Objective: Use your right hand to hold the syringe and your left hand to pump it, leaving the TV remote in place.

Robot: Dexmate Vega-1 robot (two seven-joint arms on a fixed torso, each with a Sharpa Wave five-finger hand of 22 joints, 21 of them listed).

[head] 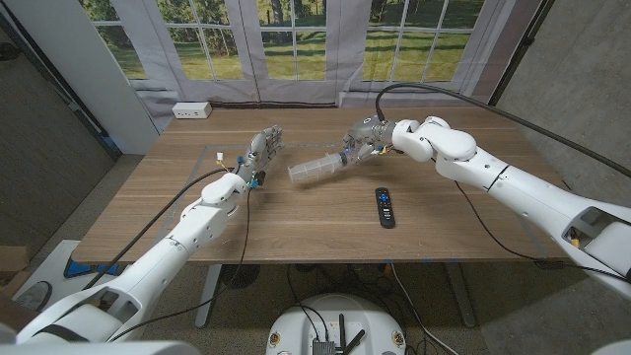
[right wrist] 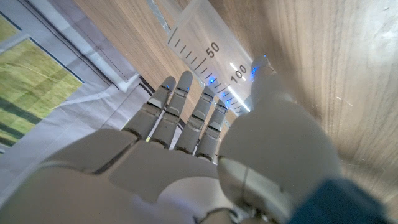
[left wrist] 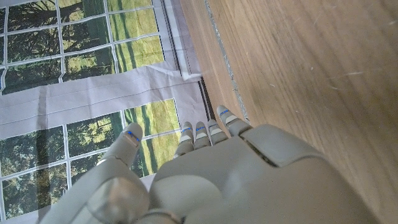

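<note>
While right hand (head: 365, 136) fingers clamp the syringe (head: 317, 169), left hand (head: 260, 150) fingers spread.

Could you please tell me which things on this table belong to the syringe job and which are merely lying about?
Job:
- clear plastic syringe with printed scale, held by the right hand
- left hand, holding nothing
- black TV remote, to be left in place

Lying about:
- white power strip at the table's far edge

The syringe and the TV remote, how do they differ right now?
The syringe is clear plastic with printed markings; the TV remote is black and opaque. The syringe is gripped by the right hand and raised; the remote lies flat on the table, untouched. Both are long and narrow.
</note>
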